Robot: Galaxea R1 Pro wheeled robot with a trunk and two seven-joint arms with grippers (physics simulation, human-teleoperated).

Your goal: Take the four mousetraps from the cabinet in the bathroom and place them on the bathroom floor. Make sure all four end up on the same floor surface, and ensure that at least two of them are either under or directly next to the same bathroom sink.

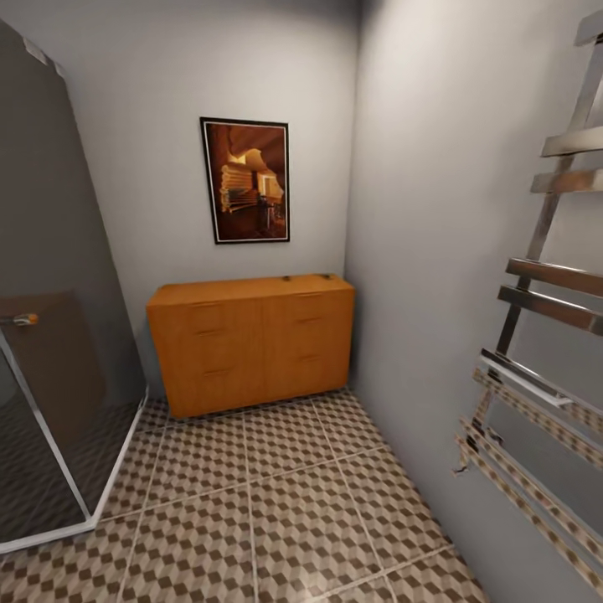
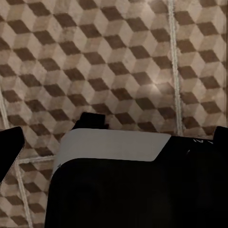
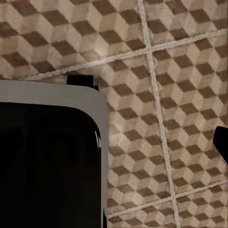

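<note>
I saw the bathroom floor (image 1: 285,502) — cube-patterned brown, beige and cream tiles — filling the lower frame, with an orange cabinet (image 1: 251,343) at centre; both wrist views looked at tiles, finger state unclear.

Left wrist view, near the camera: a black body with a pale grey band (image 2: 114,145) spans most of the lower frame; a small black block sits just beyond the band.
Left gripper: dark finger tips (image 2: 10,147) show at the two side edges, set wide apart, nothing between them.
Right wrist view, beside the claw: a black body with a grey rounded rim (image 3: 52,90) takes up one side.
Right gripper: one dark tip (image 3: 221,142) shows at the opposite edge; jaw spacing cannot be judged.
</note>
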